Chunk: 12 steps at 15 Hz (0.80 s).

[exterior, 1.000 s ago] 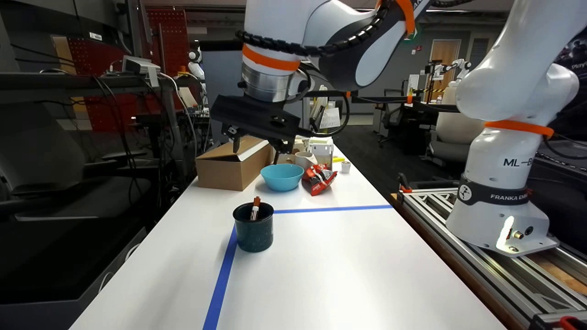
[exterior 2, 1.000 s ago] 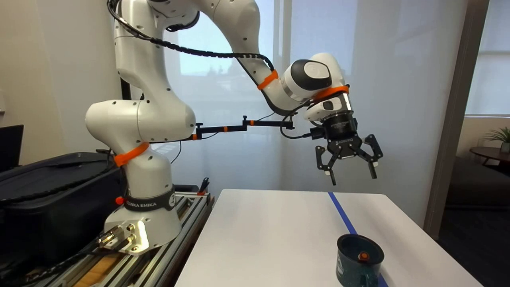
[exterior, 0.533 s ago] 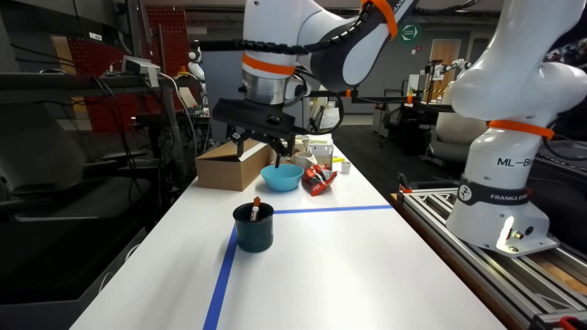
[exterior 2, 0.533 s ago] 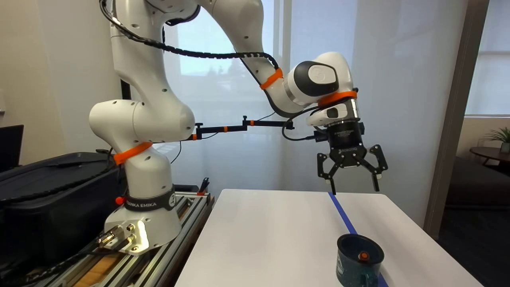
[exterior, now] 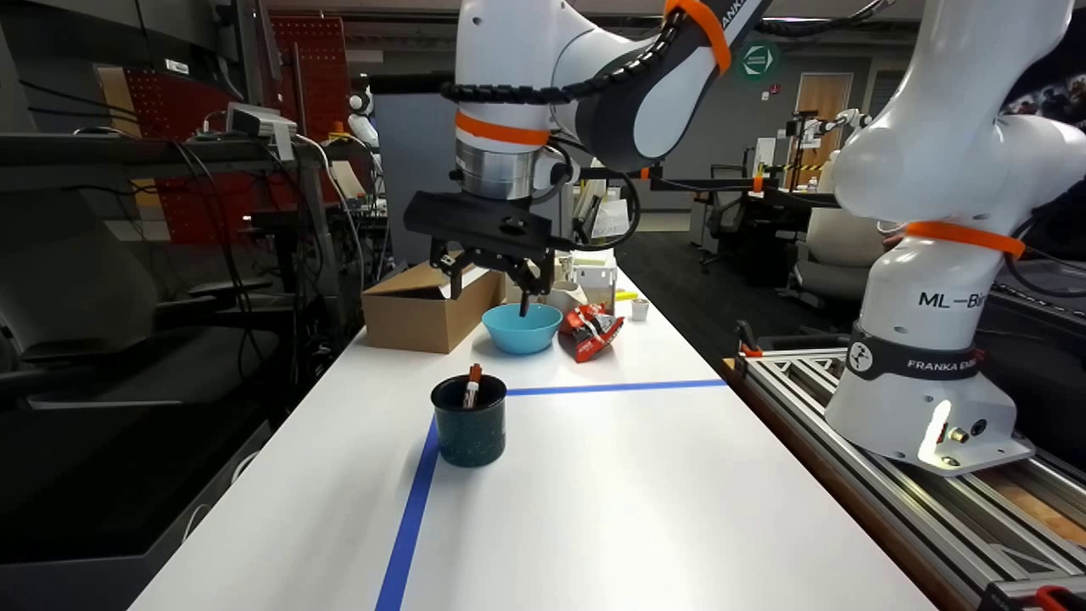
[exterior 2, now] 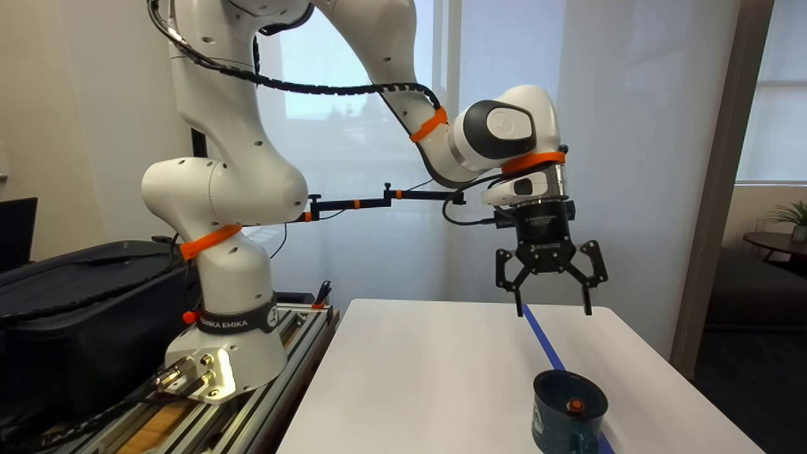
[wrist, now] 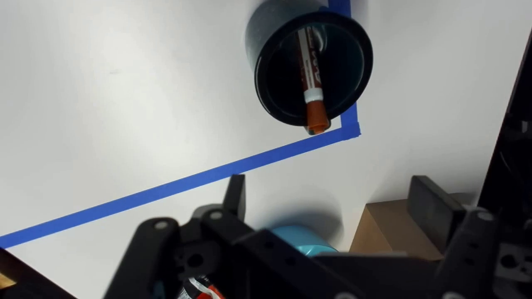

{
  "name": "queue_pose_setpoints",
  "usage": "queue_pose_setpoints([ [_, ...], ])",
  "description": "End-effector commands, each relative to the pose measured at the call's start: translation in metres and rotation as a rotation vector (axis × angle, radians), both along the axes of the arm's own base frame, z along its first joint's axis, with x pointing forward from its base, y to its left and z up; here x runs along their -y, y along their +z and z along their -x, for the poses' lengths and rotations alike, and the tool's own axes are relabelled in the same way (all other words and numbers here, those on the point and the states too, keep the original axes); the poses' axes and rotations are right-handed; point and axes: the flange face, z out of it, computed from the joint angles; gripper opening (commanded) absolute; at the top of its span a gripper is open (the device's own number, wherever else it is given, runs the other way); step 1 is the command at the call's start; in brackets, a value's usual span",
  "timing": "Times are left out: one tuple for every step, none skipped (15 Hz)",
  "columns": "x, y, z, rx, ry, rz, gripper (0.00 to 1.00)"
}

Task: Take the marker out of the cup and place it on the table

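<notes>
The jaws of the gripper (exterior 2: 553,309) stood wide, the two fingers well apart and pointing down. In the wrist view they came in from the bottom, one finger seen against the table (exterior: 645,501), the other partly in front of the cardboard box (exterior: 424,321). The gripper hung above the tabletop, well apart from the cup (exterior: 469,437). The marker (wrist: 308,66) was inside that cup, tilted, its orange-brown cap standing out past the rim on the handle side (the handle itself showed best in an exterior view). A white band ran just below the cap, and the barrel slanted down into the cup, its lettering too small to read.

The cup, dark teal and upright, stood near the corner where two lines of blue tape (exterior: 413,518) met; whether its base touched the tape could not be told. Farther along the table, the light blue bowl (exterior: 523,329) sat near the box, with a red packet (exterior: 592,333) just beside it on the other side. Behind these was a pale mug (exterior: 566,294), partly hidden, and near the table's edge a small white tub (exterior: 640,311).

In both exterior views the white arm (exterior 2: 217,113), wrapped with orange straps, rose from its base on a metal frame (exterior: 912,501) alongside the table. A large black bin (exterior 2: 94,328) stood near that base.
</notes>
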Motion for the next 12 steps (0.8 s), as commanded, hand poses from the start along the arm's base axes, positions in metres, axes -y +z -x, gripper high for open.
queue_pose_setpoints([
  [0.007, -0.005, 0.002, -0.014, 0.003, 0.005, 1.0],
  [0.01, -0.007, 0.003, -0.021, 0.009, 0.002, 1.0],
  [0.012, -0.008, 0.003, -0.025, 0.014, 0.002, 1.0],
  [0.014, -0.01, 0.002, -0.026, 0.024, 0.001, 1.0],
  [0.016, -0.012, 0.002, -0.036, 0.035, 0.0, 1.0],
  [0.015, 0.0, 0.003, -0.004, 0.026, 0.013, 1.0],
  [0.018, -0.001, 0.003, -0.008, 0.022, -0.006, 1.0],
  [0.021, -0.01, 0.003, -0.029, 0.022, -0.017, 1.0],
  [0.021, -0.009, 0.002, -0.027, 0.022, -0.018, 1.0],
  [0.023, -0.002, 0.0, 0.0, 0.028, -0.015, 1.0],
  [0.024, -0.003, 0.0, 0.003, 0.035, -0.023, 1.0],
  [0.024, -0.003, 0.0, 0.011, 0.026, -0.014, 1.0],
])
